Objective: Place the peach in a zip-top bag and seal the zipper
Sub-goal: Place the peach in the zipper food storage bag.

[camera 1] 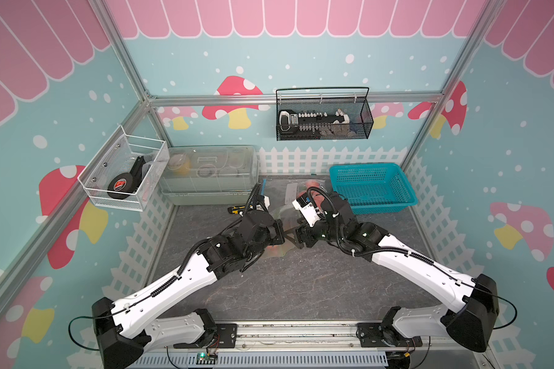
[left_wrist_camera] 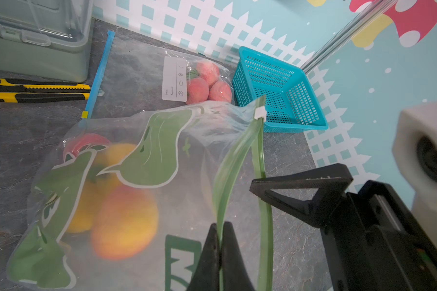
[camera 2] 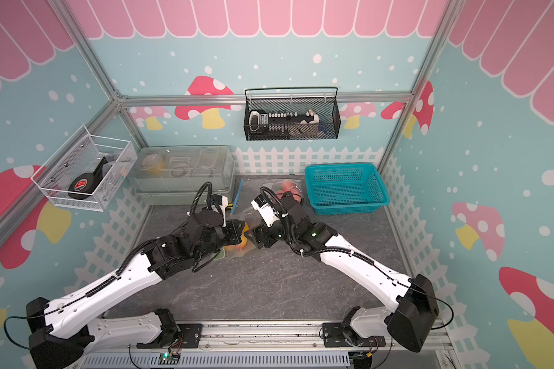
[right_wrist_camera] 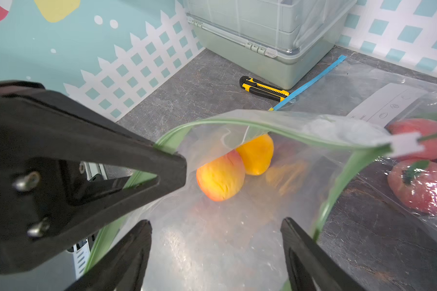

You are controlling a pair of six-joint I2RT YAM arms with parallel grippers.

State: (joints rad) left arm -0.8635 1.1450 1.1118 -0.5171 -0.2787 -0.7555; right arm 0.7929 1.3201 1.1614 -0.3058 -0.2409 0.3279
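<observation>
Left tool (left_wrist_camera: 221, 226) pinches one zipper lip partway along — it runs far to the slider (left_wrist_camera: 259, 112); right tool (right_wrist_camera: 215, 226), spread, sits just right.

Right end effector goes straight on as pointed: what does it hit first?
Likely the nearer peach inside the open zip-top bag; the right end effector points into its mouth. Depth unclear: it may brush lower film first.

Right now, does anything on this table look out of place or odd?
Yes: a yellow-and-black utility knife lies loose beside the lidded storage box, its end near the blue zipper strip of a filled bag. A cutting tool so close to plastic bags seems odd.
</observation>
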